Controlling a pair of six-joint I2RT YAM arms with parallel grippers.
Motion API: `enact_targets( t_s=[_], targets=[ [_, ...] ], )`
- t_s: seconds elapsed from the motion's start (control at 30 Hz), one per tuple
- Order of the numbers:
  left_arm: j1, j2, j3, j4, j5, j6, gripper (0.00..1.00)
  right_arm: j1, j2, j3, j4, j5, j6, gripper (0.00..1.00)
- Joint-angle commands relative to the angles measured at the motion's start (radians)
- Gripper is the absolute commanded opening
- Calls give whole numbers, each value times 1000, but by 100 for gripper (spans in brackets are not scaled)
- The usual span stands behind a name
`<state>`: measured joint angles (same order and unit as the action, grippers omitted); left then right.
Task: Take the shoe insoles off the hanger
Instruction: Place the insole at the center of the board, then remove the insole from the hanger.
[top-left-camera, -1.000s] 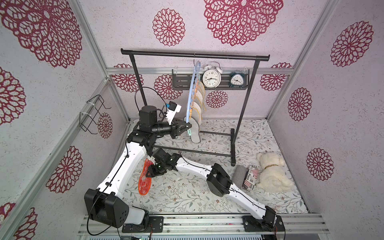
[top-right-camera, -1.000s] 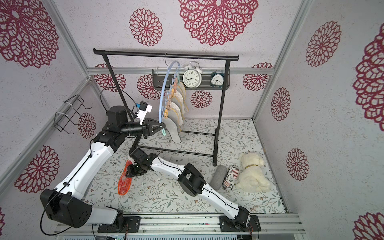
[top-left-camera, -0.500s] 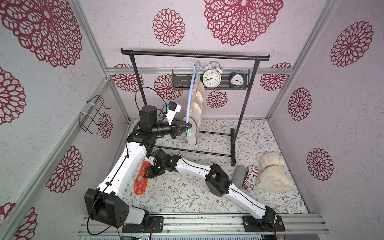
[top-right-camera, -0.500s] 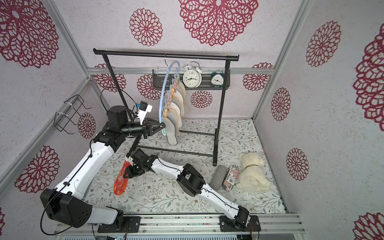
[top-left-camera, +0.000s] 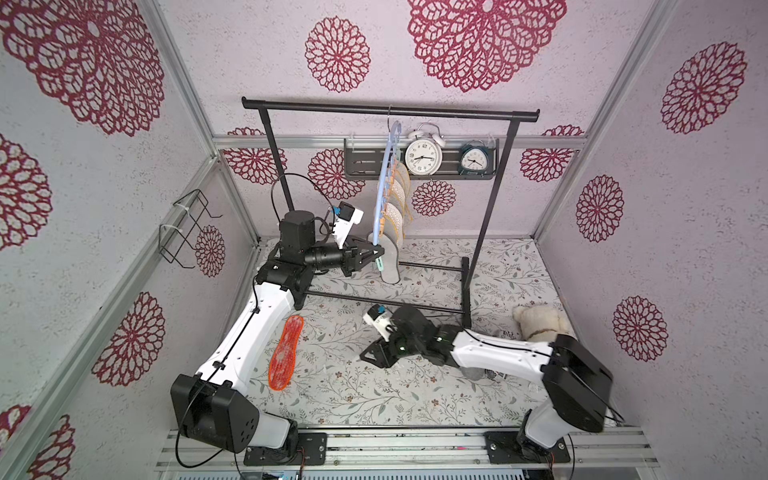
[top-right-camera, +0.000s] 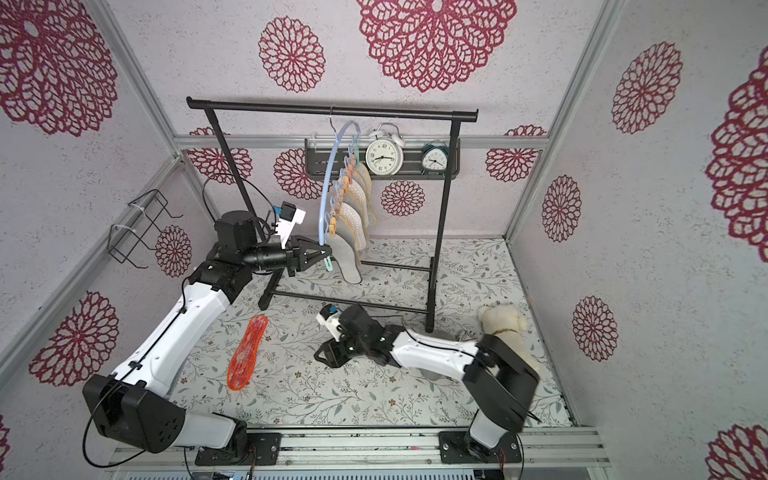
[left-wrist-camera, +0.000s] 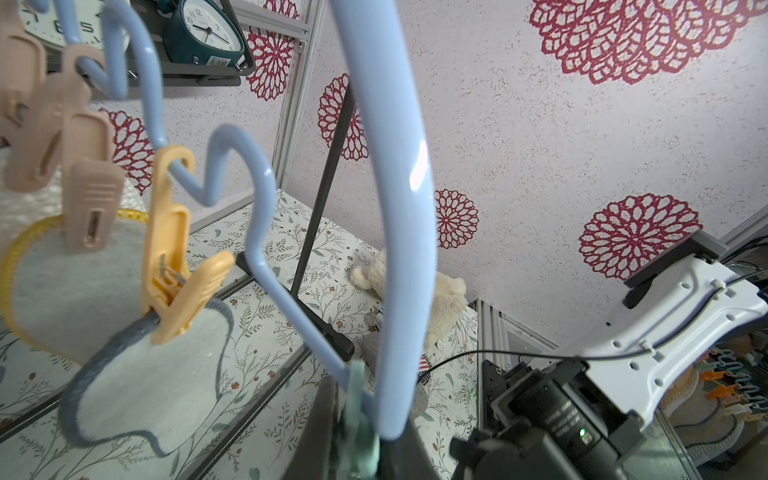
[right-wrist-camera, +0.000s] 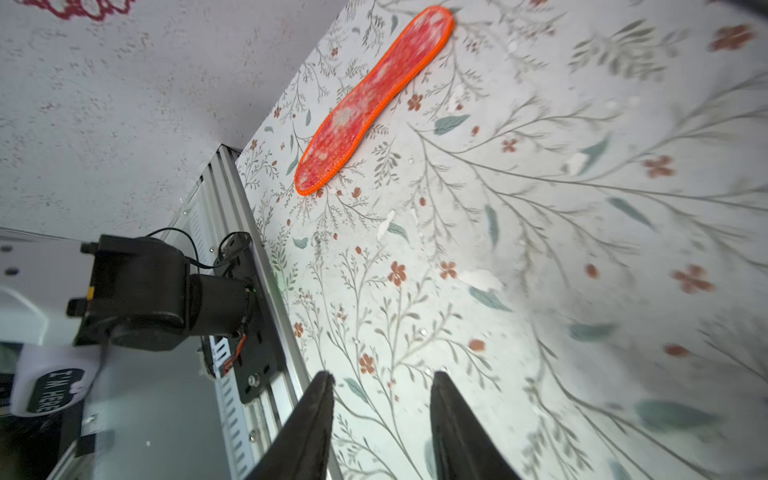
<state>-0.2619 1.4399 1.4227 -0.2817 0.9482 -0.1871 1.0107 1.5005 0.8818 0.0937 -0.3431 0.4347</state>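
Between jaws of left tool (top-left-camera: 376, 252): lower corner of hanger (top-right-camera: 323, 195), nipped narrow, mint peg (left-wrist-camera: 356, 390) alongside. Just past its tip, grey insole (left-wrist-camera: 145, 374) hangs on yellow peg (left-wrist-camera: 174, 270); other insoles (top-right-camera: 355, 216) pegged higher up. Right tool (right-wrist-camera: 380, 380) half-wide, empty, low over counter (top-left-camera: 374, 399); orange insole (top-left-camera: 286, 353) flat, well ahead of it. Step, judged: one off, next pick pending. Next: right tool back to the right, left letting go of hanger.

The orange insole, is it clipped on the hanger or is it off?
Off. The orange insole lies flat on the floral table, well apart from the hanger, and no clothespin holds it.
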Motion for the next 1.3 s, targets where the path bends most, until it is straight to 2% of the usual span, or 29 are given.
enact_targets(
  t_s=[0.0, 0.13, 0.27, 0.47, 0.53, 0.57, 0.63, 0.7, 0.73, 0.9, 1.0, 1.13, 1.27],
  targets=[
    [-2, 11, 1, -25, -16, 15, 0, -3, -168, -173, 126, 81, -68, 42],
    [-2, 27, 21, -76, -35, 57, 0, -24, -408, -347, 161, 141, -137, 43],
    [2, 45, 40, -94, -52, 81, 0, -25, -711, -504, 127, 225, -265, 45],
    [2, 70, 41, -96, -52, 81, 0, -20, -1295, -689, -150, 466, -166, 44],
    [3, 70, 36, -94, -62, 81, 0, -6, -1473, -749, -132, 561, -139, 43],
    [3, 72, 37, -94, -67, 81, 0, -6, -1493, -757, -137, 613, -132, 43],
    [3, 78, 40, -94, -75, 79, 0, -9, -1427, -738, -156, 657, -134, 43],
    [3, 82, 40, -98, -85, 78, 2, -9, -1389, -754, -106, 575, -177, 43],
    [3, 83, 39, -102, -90, 78, 8, -8, -1375, -760, -97, 548, -182, 43],
    [2, 41, -1, -132, -160, 106, 63, -9, -1365, -768, -91, 536, -193, 46],
    [3, -21, -67, -160, -209, 140, 87, -9, -1381, -779, -89, 542, -189, 47],
    [3, -138, -198, -240, -312, 165, 91, -9, -1376, -785, -80, 549, -188, 48],
    [3, -337, -427, -251, -555, 108, 91, -10, -1338, -791, -54, 532, -189, 49]
  ],
)
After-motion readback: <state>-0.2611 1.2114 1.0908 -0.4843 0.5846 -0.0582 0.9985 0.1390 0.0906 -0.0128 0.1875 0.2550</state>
